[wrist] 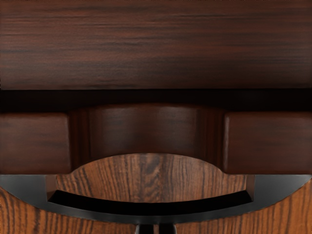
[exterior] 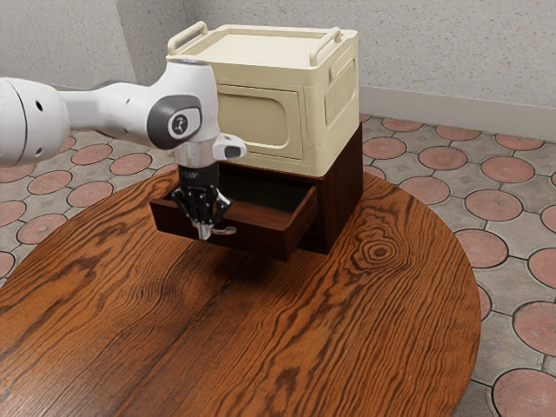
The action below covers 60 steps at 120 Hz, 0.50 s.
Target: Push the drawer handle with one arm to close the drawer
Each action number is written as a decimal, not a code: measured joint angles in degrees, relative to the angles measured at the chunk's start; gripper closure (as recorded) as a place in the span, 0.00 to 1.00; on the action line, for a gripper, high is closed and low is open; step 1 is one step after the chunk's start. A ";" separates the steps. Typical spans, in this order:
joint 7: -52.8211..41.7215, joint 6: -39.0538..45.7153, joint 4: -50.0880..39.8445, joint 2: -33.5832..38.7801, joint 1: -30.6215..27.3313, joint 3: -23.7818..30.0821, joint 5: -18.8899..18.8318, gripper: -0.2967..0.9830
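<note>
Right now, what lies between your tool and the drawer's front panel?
The curved handle; the wrist view shows it between my tool and the front panel.

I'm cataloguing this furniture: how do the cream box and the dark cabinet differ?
The cream box is pale and plain, while the cabinet is dark brown wood. The box sits on top; the cabinet stands on the table beneath it. The box's front panel is flush, whereas the cabinet's drawer is pulled out. Both are boxy.
</note>
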<state>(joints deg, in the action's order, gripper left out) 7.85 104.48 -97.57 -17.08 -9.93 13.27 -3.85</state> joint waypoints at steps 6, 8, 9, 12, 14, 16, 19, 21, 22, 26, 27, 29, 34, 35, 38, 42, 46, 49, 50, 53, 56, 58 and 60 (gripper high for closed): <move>-0.18 0.11 0.05 -0.04 -0.03 0.00 -0.01 0.85; -0.24 0.17 0.06 -0.06 -0.11 0.01 -0.01 0.85; -0.26 0.20 0.06 -0.06 -0.15 0.01 -0.01 0.85; -0.35 0.31 0.07 -0.08 -0.22 0.01 -0.02 0.85; -0.40 0.40 0.07 -0.08 -0.24 0.01 -0.02 0.85; -0.45 0.49 0.07 -0.09 -0.26 0.00 -0.03 0.85; -0.52 0.66 0.07 -0.09 -0.29 0.00 -0.02 0.85; -0.57 0.77 0.07 -0.10 -0.31 0.00 -0.01 0.85; -0.60 0.82 0.08 -0.12 -0.32 0.00 -0.01 0.85; -0.69 1.06 0.08 -0.29 -0.32 0.01 0.01 0.85; -0.71 1.14 0.08 -0.33 -0.32 0.01 0.01 0.85; -0.76 1.27 0.09 -0.38 -0.31 0.01 0.02 0.85; -0.86 1.66 0.11 -0.49 -0.29 0.00 0.03 0.85; -0.88 1.74 0.12 -0.51 -0.29 0.00 0.04 0.85; -0.93 1.97 0.21 -0.73 -0.28 0.00 0.03 0.85; -1.00 2.29 0.54 -1.25 -0.27 0.00 0.06 0.85; -1.07 2.63 0.73 -1.57 -0.27 0.00 0.07 0.85; -1.11 2.92 0.85 -1.74 -0.27 0.00 0.08 0.85; -1.13 3.02 0.87 -1.78 -0.27 0.00 0.08 0.85; -1.17 3.33 0.92 -1.88 -0.27 0.00 0.09 0.85; -1.21 3.68 0.95 -1.93 -0.27 0.01 0.11 0.85; -1.24 3.91 0.98 -1.96 -0.27 0.01 0.13 0.85; -1.27 4.16 0.97 -1.98 -0.27 0.01 0.15 0.85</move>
<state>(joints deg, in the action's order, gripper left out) 6.58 108.64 -96.60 -19.06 -10.20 13.27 -3.69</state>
